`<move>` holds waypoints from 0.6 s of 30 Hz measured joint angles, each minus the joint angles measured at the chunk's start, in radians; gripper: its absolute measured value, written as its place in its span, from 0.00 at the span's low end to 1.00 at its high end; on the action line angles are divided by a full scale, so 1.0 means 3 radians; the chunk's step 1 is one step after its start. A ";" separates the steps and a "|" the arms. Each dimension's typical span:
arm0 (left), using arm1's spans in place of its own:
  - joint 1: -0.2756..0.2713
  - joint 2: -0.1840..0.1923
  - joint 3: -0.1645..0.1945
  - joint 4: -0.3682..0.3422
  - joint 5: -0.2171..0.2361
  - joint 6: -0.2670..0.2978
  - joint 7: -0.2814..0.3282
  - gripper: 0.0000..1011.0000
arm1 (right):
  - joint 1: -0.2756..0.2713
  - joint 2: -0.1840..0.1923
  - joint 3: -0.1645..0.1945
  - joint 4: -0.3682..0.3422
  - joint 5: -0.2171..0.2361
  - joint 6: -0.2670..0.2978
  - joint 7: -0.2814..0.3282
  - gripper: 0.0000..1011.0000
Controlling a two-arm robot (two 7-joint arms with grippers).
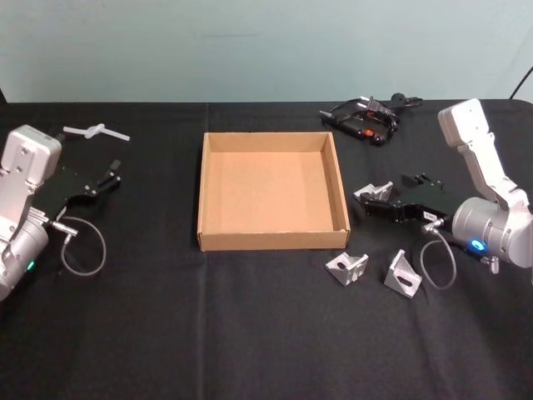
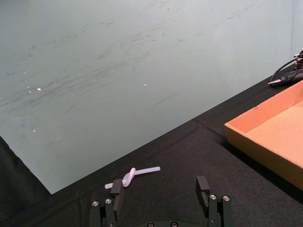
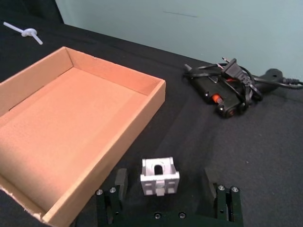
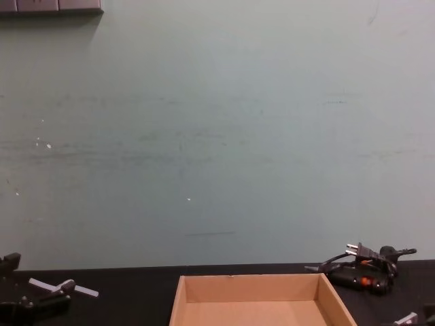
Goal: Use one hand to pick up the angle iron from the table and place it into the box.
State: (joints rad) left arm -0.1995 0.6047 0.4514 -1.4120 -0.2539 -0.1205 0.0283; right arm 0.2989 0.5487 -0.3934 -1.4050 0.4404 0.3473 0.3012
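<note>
The right gripper (image 3: 164, 176) sits low over the table (image 1: 250, 342) just off the box's (image 1: 271, 238) right wall. Its jaws are spread wide on either side of an angle iron (image 3: 160, 176) that stands on the table, with a gap on each side, so nothing is gripped. A second angle iron (image 1: 347, 267) and a third angle iron (image 1: 400, 273) lie beyond the box's near right corner. Well to the box's left, the left gripper (image 2: 159, 187) rests wide open and empty.
</note>
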 joint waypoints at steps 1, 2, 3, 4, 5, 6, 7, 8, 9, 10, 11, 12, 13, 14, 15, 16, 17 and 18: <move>0.0000 0.0000 0.0000 0.0000 0.0000 0.0000 0.0000 0.99 | 0.0013 -0.0009 -0.0003 0.0021 -0.0008 -0.0008 0.0017 0.99; 0.0000 0.0000 0.0000 0.0000 0.0000 0.0000 0.0000 0.99 | 0.0029 -0.0021 -0.0004 0.0046 -0.0017 -0.0017 0.0030 0.99; 0.0000 0.0000 0.0000 0.0000 0.0000 0.0000 0.0000 0.99 | 0.0051 -0.0039 -0.0007 0.0089 -0.0030 -0.0035 0.0053 0.99; 0.0000 0.0000 0.0000 0.0000 0.0000 0.0000 0.0000 0.99 | 0.0062 -0.0049 -0.0007 0.0112 -0.0037 -0.0042 0.0065 0.99; 0.0000 0.0000 0.0000 0.0000 0.0000 0.0000 0.0000 0.99 | 0.0073 -0.0060 -0.0008 0.0133 -0.0046 -0.0052 0.0075 0.99; 0.0000 0.0000 0.0000 0.0000 0.0000 0.0000 0.0000 0.99 | 0.0098 -0.0081 -0.0009 0.0170 -0.0061 -0.0070 0.0098 0.99; 0.0000 0.0000 0.0000 0.0000 0.0000 0.0000 0.0000 0.99 | 0.0108 -0.0091 -0.0009 0.0193 -0.0069 -0.0081 0.0109 0.99; 0.0000 0.0000 0.0000 0.0000 0.0000 0.0000 0.0000 0.99 | 0.0117 -0.0101 -0.0009 0.0212 -0.0076 -0.0091 0.0122 0.99; 0.0000 0.0000 0.0000 0.0000 0.0000 0.0000 0.0000 0.99 | 0.0135 -0.0122 -0.0009 0.0251 -0.0088 -0.0112 0.0144 0.99; 0.0000 0.0000 0.0000 0.0000 0.0000 0.0000 0.0000 0.99 | 0.0143 -0.0132 -0.0008 0.0268 -0.0094 -0.0122 0.0154 0.99; 0.0000 0.0000 0.0000 0.0000 0.0000 0.0000 0.0000 0.99 | 0.0148 -0.0140 -0.0006 0.0279 -0.0097 -0.0129 0.0162 0.99; 0.0000 0.0000 0.0000 0.0000 0.0000 0.0000 0.0000 0.99 | 0.0161 -0.0159 -0.0001 0.0312 -0.0105 -0.0148 0.0183 0.99; 0.0000 0.0000 0.0000 0.0000 0.0000 0.0000 0.0000 0.99 | 0.0167 -0.0168 0.0001 0.0330 -0.0110 -0.0158 0.0195 0.99; 0.0000 0.0000 0.0000 0.0000 0.0000 0.0000 0.0000 0.99 | 0.0174 -0.0177 0.0003 0.0348 -0.0115 -0.0168 0.0205 0.99; 0.0000 0.0000 0.0000 0.0000 0.0000 0.0000 0.0000 0.99 | 0.0185 -0.0191 0.0007 0.0376 -0.0128 -0.0184 0.0226 0.99; 0.0000 0.0000 0.0000 0.0000 0.0000 0.0000 0.0000 0.99 | 0.0189 -0.0198 0.0009 0.0387 -0.0134 -0.0190 0.0235 0.99; 0.0000 0.0000 0.0000 0.0000 0.0000 0.0000 0.0000 0.99 | 0.0197 -0.0211 0.0014 0.0407 -0.0147 -0.0199 0.0250 0.99; 0.0000 0.0000 0.0000 0.0000 0.0000 0.0000 0.0000 0.99 | 0.0197 -0.0211 0.0014 0.0407 -0.0147 -0.0199 0.0250 0.99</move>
State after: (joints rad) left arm -0.1995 0.6047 0.4514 -1.4120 -0.2539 -0.1205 0.0283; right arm 0.3578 0.4854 -0.3894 -1.2829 0.3964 0.2876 0.3763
